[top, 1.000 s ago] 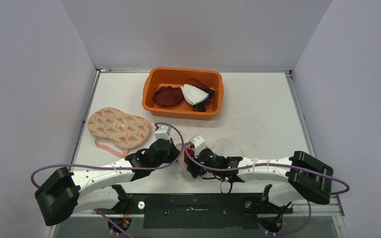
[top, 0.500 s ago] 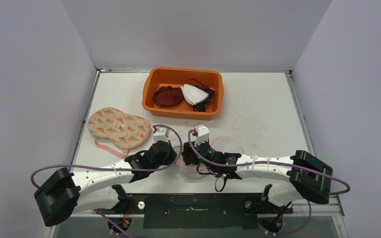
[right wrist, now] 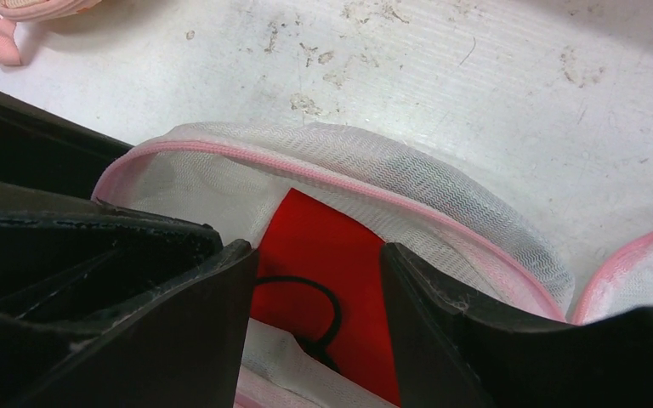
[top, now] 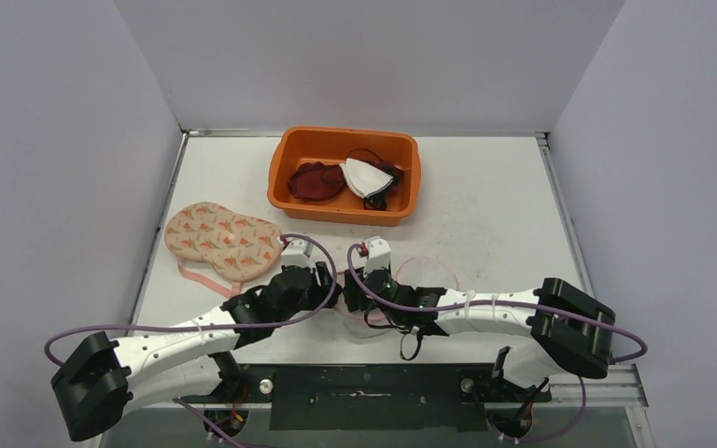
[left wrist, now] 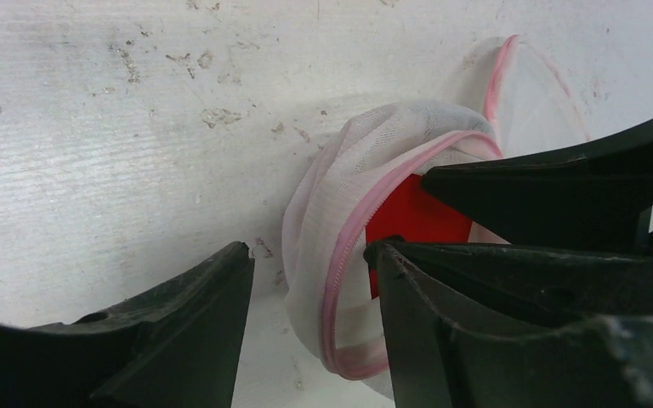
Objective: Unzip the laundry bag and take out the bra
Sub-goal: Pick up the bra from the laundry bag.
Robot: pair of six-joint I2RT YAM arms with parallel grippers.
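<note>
The laundry bag (top: 409, 278) is white mesh with a pink zipper edge and lies near the table's front, its mouth gaping. A red bra (right wrist: 323, 255) with a thin black strap (right wrist: 327, 310) shows inside it. My left gripper (left wrist: 308, 251) is open and straddles the bag's folded zipper edge (left wrist: 340, 289), its left finger clear of the fabric. From the other side, my right gripper (right wrist: 316, 248) is open with the red bra between its fingers. In the top view, the left gripper (top: 330, 289) and the right gripper (top: 355, 293) nearly meet over the bag's left end.
An orange bin (top: 285, 187) at the back holds a dark red and a white garment. A floral padded piece (top: 224, 240) with a pink strap (right wrist: 0, 38) lies left of the arms. Walls close in the table on three sides.
My left gripper has opened from shut. My right gripper has shifted a little farther back, towards the bag's mouth. The left arm's elbow has swung down and left.
</note>
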